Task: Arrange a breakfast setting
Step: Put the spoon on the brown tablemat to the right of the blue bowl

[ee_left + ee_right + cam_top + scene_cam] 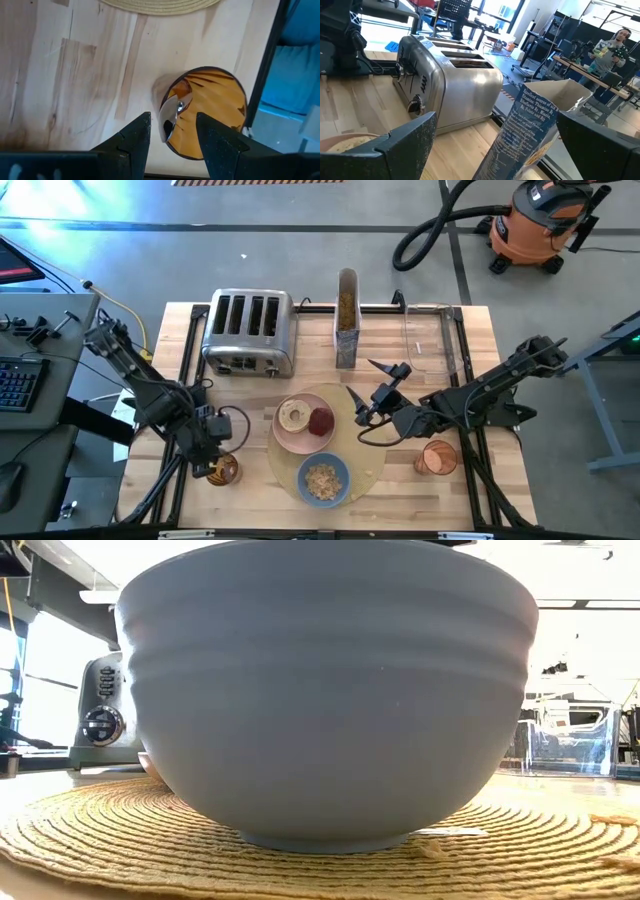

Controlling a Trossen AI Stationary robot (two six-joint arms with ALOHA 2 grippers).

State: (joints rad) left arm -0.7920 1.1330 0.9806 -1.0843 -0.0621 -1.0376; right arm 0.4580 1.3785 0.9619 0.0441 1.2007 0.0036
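spoon point(171, 116): standing in an amber cup point(210, 112) near the table's front-left, beside the placemat point(370, 463)
left gripper point(172, 137): over the cup, fingers apart either side of the spoon handle, contact unclear
plate point(290, 436): on placemat, holds bagel point(294, 416) and red fruit point(321, 421)
bowl point(323, 479): on placemat with cereal, in front of the plate
right gripper point(371, 388): spread wide, empty, above placemat's right edge

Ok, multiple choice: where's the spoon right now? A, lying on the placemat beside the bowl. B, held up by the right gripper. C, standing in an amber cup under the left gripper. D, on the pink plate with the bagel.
C: the left wrist view shows the spoon sitting inside the amber cup, off the placemat, with the left gripper open around its end.
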